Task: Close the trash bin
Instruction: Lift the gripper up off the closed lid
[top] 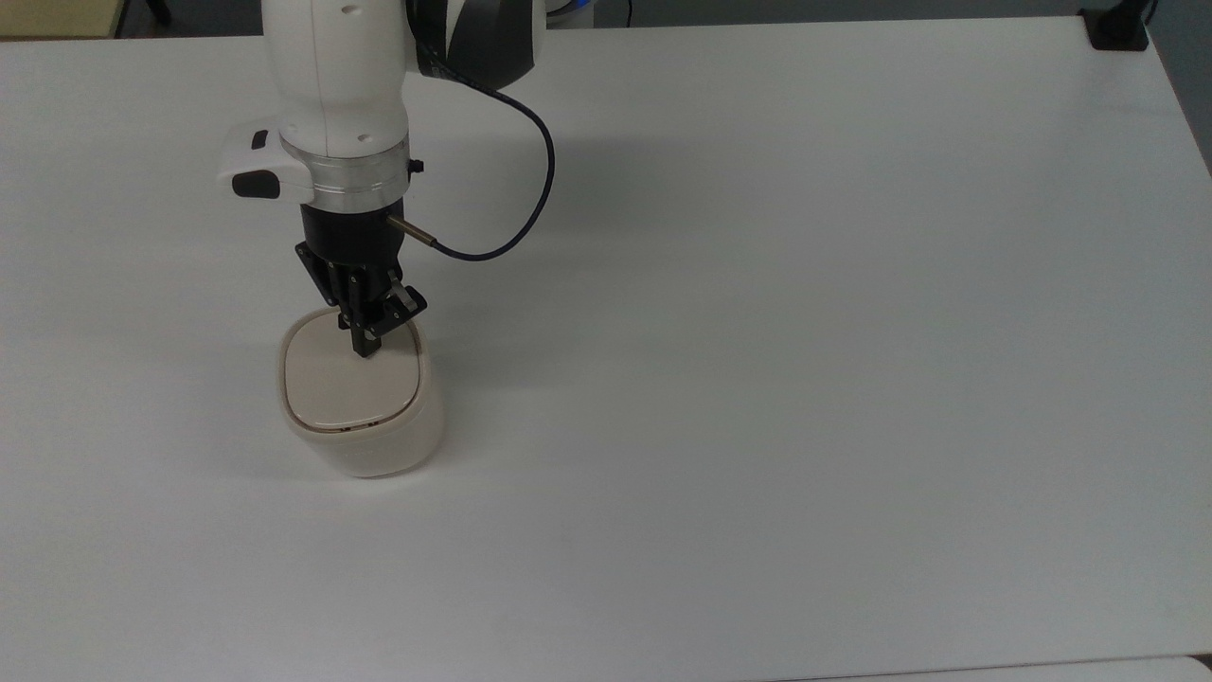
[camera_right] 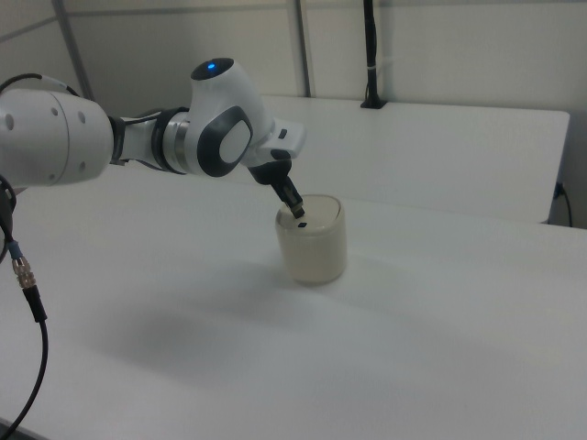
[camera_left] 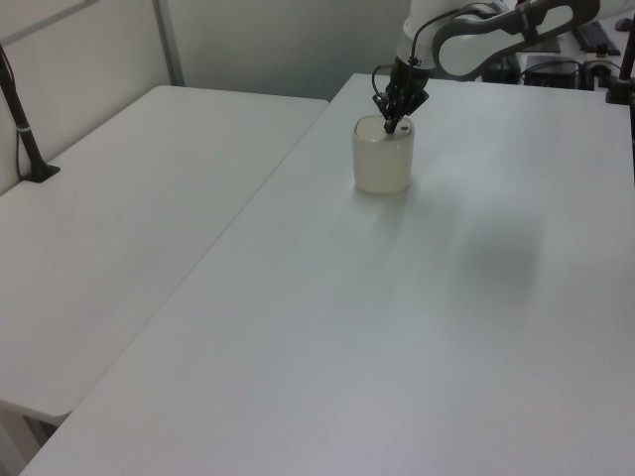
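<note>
the gripper [top: 364,349] points down onto the lid [top: 348,384] of the trash bin [top: 365,440], and its two black fingers [top: 360,322] are pressed together with nothing between them. the tip touches the lid, or is so close that i cannot separate them, near the lid's far edge in the top view. in the right view the gripper [camera_right: 298,212] comes down at a slant from the top left, and a small dark mark lies on the lid just below the tip.

the trash bin stands on the white table [top: 805,332], in the left part of the top view, and its lid lies flat and level with the rim. in the left view the trash bin [camera_left: 382,164] is far from the camera, near the table's far edge, with the gripper [camera_left: 390,126] above it.

the white arm [top: 336,85] rises straight over the bin in the top view, and a thin dark cable [top: 530,180] makes a loop from the wrist toward the top view's right. a second white table [camera_left: 119,248] stands at the left view's left, just beside the first one.
</note>
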